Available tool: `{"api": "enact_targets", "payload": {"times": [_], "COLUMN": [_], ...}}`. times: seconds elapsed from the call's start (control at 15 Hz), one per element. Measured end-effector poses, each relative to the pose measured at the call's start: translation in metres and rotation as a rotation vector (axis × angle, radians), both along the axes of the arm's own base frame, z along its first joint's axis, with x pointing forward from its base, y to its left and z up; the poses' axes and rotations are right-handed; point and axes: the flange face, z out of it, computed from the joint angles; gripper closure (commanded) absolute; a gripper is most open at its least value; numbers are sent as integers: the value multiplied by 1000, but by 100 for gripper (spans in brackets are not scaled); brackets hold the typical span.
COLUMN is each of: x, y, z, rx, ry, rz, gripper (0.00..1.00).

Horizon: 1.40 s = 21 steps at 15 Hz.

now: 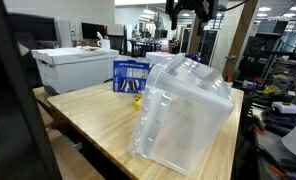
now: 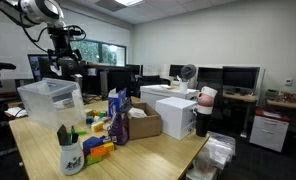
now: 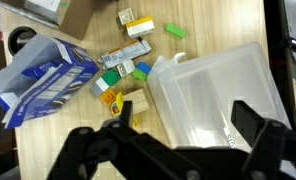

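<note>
fingers (image 3: 256, 125) spread wide, nothing in them

fingers are fully released in the wrist view, both dark prongs splayed apart at the bottom of the frame with just air between them. nothing gripped, nothing touching them.

right underneath sits the clear plastic bin (image 3: 223, 95), resting on the wooden table (image 3: 208, 25). in both exterior views the fingers (image 1: 188, 12) hang well above that bin (image 1: 183, 110), high up and well apart from it. can't tell from these angles if anything is inside the bin.

beside the bin there's a blue box (image 3: 43, 75), lying at a slant in the wrist view. between the blue box and the bin is a scatter of small colored blocks (image 3: 118, 80), with a green block (image 3: 175, 31) a bit further off and a yellow piece (image 3: 110, 99) near the bin's corner.

in an exterior view a white mug (image 2: 70, 152) stuffed with pens stands at the near table edge, and an open cardboard box (image 2: 143, 122) sits just past the blue box (image 2: 118, 118).
</note>
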Motion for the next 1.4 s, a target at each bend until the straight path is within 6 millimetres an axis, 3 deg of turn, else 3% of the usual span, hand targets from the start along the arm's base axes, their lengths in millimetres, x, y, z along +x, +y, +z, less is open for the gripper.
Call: {"api": "enact_targets", "payload": {"times": [0.67, 1.4], "x": [19, 41], "y": [27, 53], "z": [-26, -59], "rx": [29, 16], "ry": [277, 436], "rz": [198, 294], "gripper": [0, 0]}}
